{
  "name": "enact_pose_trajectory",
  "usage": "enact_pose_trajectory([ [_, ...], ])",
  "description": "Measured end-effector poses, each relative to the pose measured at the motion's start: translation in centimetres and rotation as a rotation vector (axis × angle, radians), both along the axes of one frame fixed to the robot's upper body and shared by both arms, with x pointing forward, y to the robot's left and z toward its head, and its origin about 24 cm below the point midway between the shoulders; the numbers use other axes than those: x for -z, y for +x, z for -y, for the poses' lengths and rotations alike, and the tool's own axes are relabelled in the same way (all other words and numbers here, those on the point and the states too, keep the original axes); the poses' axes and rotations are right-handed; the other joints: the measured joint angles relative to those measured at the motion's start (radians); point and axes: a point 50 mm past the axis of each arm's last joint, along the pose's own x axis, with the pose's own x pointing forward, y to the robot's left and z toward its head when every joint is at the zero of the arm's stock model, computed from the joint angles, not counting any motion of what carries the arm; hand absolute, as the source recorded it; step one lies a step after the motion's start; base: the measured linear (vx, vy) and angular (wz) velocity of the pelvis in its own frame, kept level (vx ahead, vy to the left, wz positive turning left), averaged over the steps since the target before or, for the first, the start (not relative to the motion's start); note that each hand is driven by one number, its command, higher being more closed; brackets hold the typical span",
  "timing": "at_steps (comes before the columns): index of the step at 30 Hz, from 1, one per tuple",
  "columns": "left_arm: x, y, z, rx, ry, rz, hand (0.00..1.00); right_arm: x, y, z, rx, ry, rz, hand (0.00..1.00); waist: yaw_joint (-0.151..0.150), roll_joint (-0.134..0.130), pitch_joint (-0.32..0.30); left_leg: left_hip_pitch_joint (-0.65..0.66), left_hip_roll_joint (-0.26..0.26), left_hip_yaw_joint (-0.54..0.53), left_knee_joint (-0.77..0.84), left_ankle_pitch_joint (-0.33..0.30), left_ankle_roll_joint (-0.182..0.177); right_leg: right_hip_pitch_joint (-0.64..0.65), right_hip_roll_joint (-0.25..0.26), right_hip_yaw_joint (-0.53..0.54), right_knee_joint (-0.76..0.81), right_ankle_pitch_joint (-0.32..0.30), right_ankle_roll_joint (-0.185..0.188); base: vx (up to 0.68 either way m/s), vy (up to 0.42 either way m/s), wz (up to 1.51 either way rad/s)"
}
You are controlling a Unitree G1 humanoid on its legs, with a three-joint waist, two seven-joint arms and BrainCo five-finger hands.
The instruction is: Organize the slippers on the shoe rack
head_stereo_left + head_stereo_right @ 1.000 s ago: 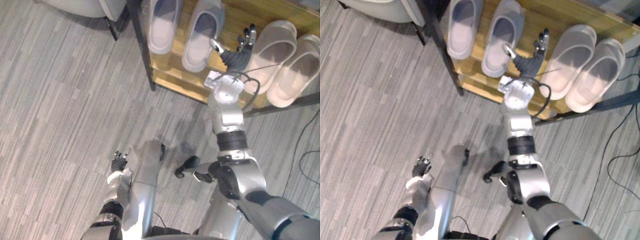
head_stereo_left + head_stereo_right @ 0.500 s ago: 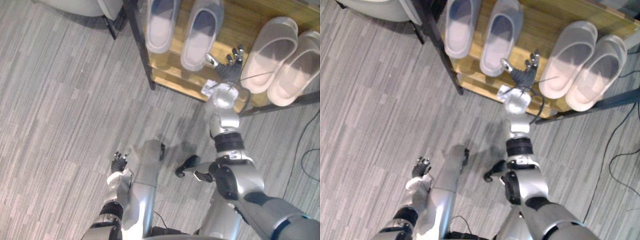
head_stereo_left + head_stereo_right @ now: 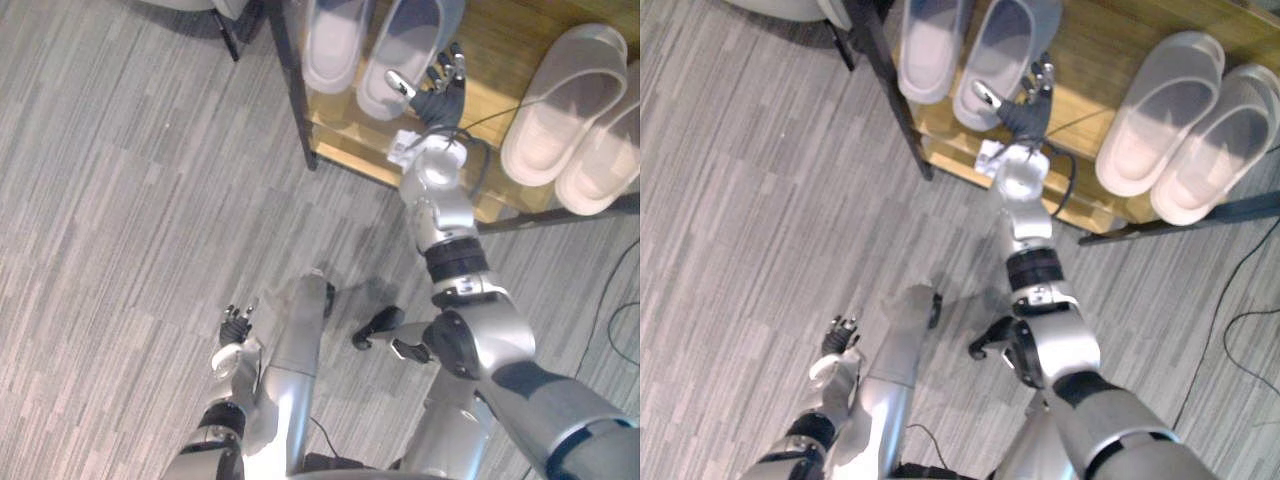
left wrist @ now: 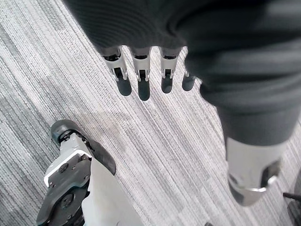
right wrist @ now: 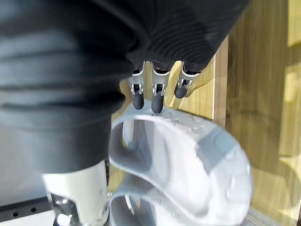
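The right hand is spread with straight fingers and holds nothing. Its fingertips are beside the toe cover of a grey slipper on the wooden shoe rack. The left hand hangs relaxed above the floor.

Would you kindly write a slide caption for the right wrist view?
Open right robot hand, fingertips by a grey slipper on the wooden shoe rack.

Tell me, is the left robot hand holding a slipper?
No, the left robot hand hangs open over the carpet.
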Motion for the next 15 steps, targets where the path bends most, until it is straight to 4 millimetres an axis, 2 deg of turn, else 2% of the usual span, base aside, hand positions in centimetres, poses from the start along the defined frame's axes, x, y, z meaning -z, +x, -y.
enact_pose_trajectory([
  [3, 0.0, 0.0, 0.0, 0.0, 0.0, -0.001, 0.0, -0.2, 0.1, 0.2, 0.01, -0.001, -0.002, 0.0, 0.001, 0.0, 0.0, -0.002, -0.004, -0.001, 0.0, 0.0, 0.0, 0.001, -0.005, -0.002, 0.002, -0.002, 0.004, 0.0, 0.018, 0.06],
  [11, 0.1, 0.1, 0.2, 0.005, -0.004, -0.011, 0.0, -0.6, 0.5, 2.4, 0.065, -0.01, -0.012, 0.0, 0.009, 0.003, -0.001, -0.014, -0.025, -0.013, 0.0, 0.006, -0.006, 0.001, -0.026, -0.016, 0.019, -0.016, -0.001, -0.01, 0.002, 0.1],
  [15, 0.2, 0.1, 0.3, 0.009, -0.002, -0.016, 0.0, -0.9, 0.6, 2.7, 0.069, -0.004, -0.018, 0.0, 0.009, 0.005, -0.002, -0.013, -0.022, -0.014, 0.0, 0.008, -0.009, 0.001, -0.025, -0.016, 0.021, -0.019, -0.005, 0.0, 0.0, 0.01],
])
